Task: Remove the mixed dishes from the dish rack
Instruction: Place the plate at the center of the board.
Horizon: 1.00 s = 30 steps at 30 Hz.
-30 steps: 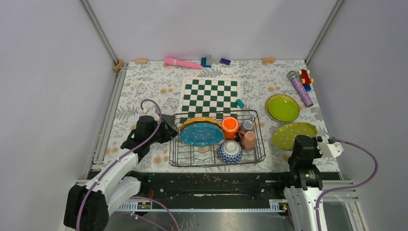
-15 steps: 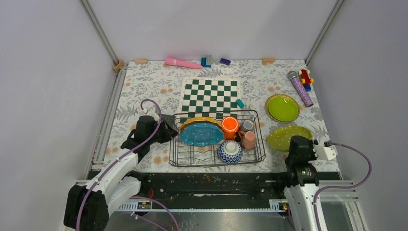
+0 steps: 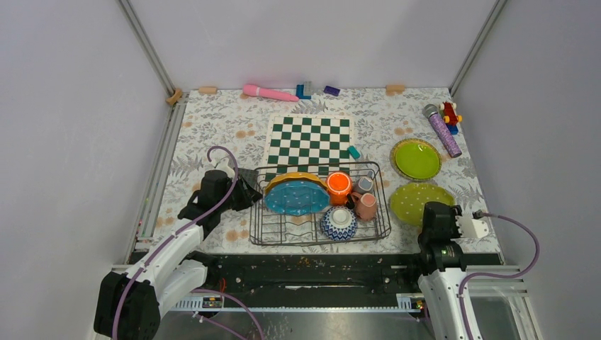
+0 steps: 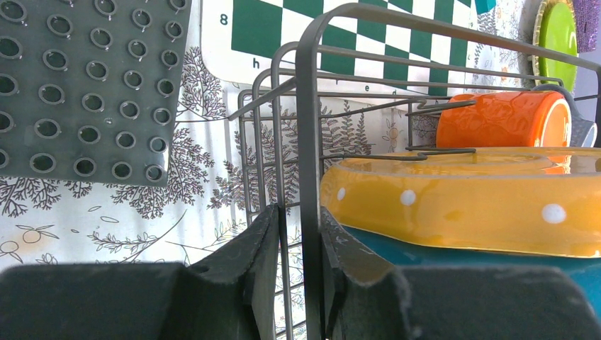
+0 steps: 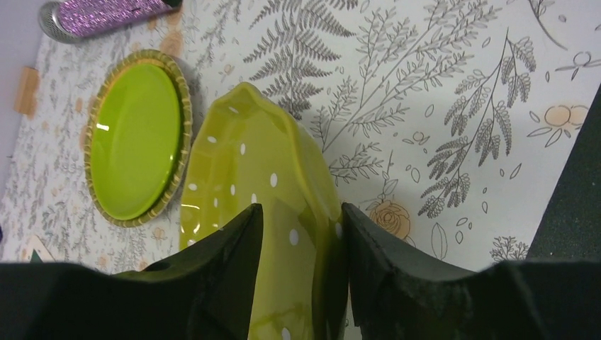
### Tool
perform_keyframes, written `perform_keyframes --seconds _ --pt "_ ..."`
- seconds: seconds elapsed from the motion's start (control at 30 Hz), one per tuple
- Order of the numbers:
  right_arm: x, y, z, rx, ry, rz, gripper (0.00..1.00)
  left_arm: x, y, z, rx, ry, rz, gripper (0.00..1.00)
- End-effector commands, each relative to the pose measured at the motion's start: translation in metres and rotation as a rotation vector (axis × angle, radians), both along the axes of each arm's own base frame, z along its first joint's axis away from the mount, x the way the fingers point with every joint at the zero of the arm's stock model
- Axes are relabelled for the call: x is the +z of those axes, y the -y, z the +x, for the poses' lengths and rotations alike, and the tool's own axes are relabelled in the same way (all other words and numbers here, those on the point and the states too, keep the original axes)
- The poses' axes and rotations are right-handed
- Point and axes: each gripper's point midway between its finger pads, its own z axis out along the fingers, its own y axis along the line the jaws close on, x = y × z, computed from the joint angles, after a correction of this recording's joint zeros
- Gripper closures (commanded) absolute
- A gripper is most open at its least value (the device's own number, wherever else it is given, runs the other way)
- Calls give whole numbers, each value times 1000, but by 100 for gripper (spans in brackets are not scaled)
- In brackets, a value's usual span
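Showing the left fingers (image 4: 268, 244) clamped on an upright end wire of the rack (image 4: 306, 127), one finger on each side of it. Just beyond them, inside the rack, the yellow plate (image 4: 453, 205) stood against the teal plate (image 4: 383, 256), and the orange cup (image 4: 496, 120) lay farther behind. The grey cup (image 3: 363, 185), pink mug (image 3: 366, 205) and bowl (image 3: 339, 222) sat at the rack's end far from these fingers. A pegged mat (image 4: 85, 85) and the chessboard (image 4: 340, 35) lay ahead of them, outside the rack. The right fingers (image 5: 241, 244) straddled the near rim of the dotted lime plate (image 5: 276, 163), which rested on the counter (image 5: 439, 85). Whether they pressed it could not be told. A plain lime plate (image 5: 135, 138) lay just beyond, close beside the dotted one.
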Motion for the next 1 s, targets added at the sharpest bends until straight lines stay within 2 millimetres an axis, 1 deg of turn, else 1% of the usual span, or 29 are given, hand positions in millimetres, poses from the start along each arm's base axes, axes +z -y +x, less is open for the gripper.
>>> perform_keyframes --seconds 0.0,0.07,0.17,0.3,0.33,0.43,0.5,0.53,0.6,0.67,0.77,0.8,0.87,0.97 --pt "2 -1 8 -39 79 51 47 1 -5 0 -4 -4 41 77" --pt "-1 -1 7 -43 77 54 45 1 -5 0 -2 -4 42 77" --pt "-2 0 6 -48 71 49 37 0 -5 0 0 -8 45 77" --pt "-7 0 5 -50 58 51 35 0 -6 1 2 -9 48 77" --pt "-7 0 5 -49 55 50 33 -1 -7 1 7 -10 51 77" --pt "-5 1 5 -43 48 37 25 -1 -9 1 17 -10 58 77" --pt "-1 4 3 -48 36 17 3 0 -9 2 16 -7 58 77" --pt "1 7 2 -59 32 8 1 0 -9 2 16 -6 58 77" --pt "8 9 1 -62 20 -13 1 0 -9 1 17 -5 57 76" --pt "20 10 2 -52 20 -30 0 1 -9 2 18 0 59 76" --pt "51 5 13 37 35 -72 0 2 -10 2 22 2 61 76" --pt "65 2 20 80 52 -92 0 2 -10 2 21 2 61 76" --pt "96 -9 41 219 122 -167 0 2 -10 2 22 2 60 76" --pt "143 -36 70 432 312 -276 0 1 -11 1 27 0 62 76"
